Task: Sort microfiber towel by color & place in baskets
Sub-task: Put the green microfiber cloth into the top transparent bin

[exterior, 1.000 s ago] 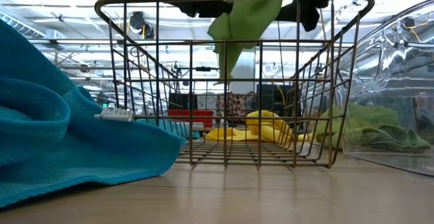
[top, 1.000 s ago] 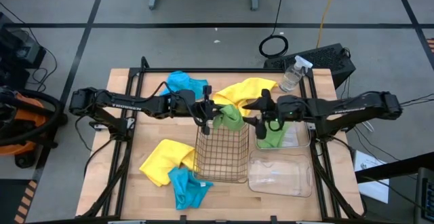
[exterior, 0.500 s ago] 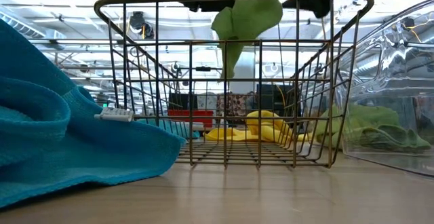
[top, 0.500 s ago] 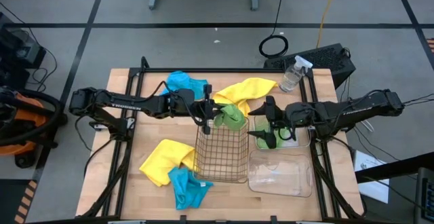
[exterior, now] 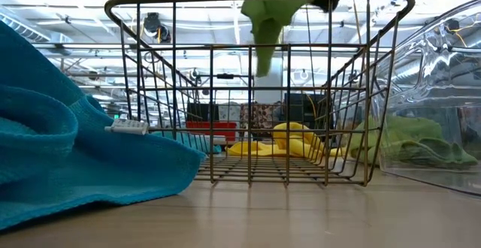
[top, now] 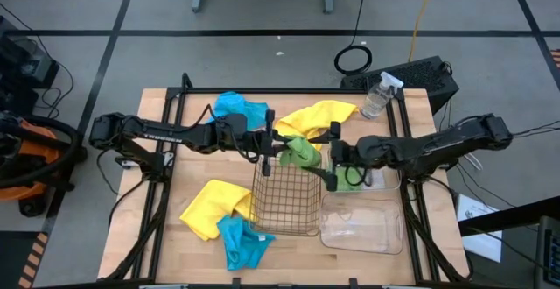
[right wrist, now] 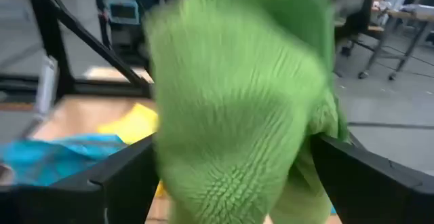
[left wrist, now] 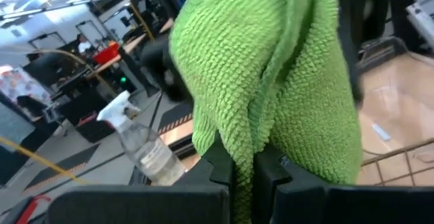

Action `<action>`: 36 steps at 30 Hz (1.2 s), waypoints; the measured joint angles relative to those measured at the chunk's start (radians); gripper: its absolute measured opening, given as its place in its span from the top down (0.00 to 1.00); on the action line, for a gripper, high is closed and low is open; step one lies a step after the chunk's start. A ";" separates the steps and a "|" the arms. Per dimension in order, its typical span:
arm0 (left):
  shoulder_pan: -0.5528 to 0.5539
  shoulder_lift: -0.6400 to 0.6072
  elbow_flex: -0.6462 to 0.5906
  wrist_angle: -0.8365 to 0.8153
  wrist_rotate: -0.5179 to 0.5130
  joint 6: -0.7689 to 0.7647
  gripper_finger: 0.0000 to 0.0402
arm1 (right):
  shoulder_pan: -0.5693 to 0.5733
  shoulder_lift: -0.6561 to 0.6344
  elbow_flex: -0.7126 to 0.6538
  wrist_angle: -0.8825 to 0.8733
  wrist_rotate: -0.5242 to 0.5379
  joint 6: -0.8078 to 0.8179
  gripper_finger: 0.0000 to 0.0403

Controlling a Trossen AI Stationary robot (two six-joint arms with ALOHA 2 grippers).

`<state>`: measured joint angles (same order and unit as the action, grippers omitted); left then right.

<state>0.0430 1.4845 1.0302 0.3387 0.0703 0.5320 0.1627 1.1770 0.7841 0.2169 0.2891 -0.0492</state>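
**Kid:** Where is the green towel point(top: 300, 150) hanging right now?

**Helper:** It is hanging up in the air over the far end of the wire basket point(top: 285, 199). The left gripper point(top: 272, 145) is pinching it tight at the top, with both fingers pressed together on the cloth. From the table camera, the towel is dangling down past the basket's top rim.

**Kid:** And what is the right gripper point(top: 330, 156) doing?

**Helper:** It is sitting just beside the towel on the other side, with its fingers point(right wrist: 122, 176) spread wide apart. The towel is sitting right between them and filling that arm's camera, but the fingers are not squeezing it.

**Kid:** Where are the other towels lying?

**Helper:** Another green cloth point(top: 352, 179) is lying in the far clear tub point(top: 385, 177). The near clear tub point(top: 363, 225) is sitting next to the basket. A yellow towel point(top: 213, 206) and a blue towel point(top: 242, 240) are lying on the table by the basket's left side. Another blue one point(top: 238, 109) and another yellow one point(top: 320, 116) are lying at the far edge, near the spray bottle point(top: 377, 96).
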 joint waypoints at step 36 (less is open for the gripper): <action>-0.001 0.001 -0.001 -0.320 0.100 -0.458 0.33 | -0.012 -0.001 -0.001 -0.172 0.117 0.116 0.96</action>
<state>0.0418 1.4857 1.0290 0.0189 0.1700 0.0742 0.1504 1.1765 0.7830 0.0452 0.4057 0.0671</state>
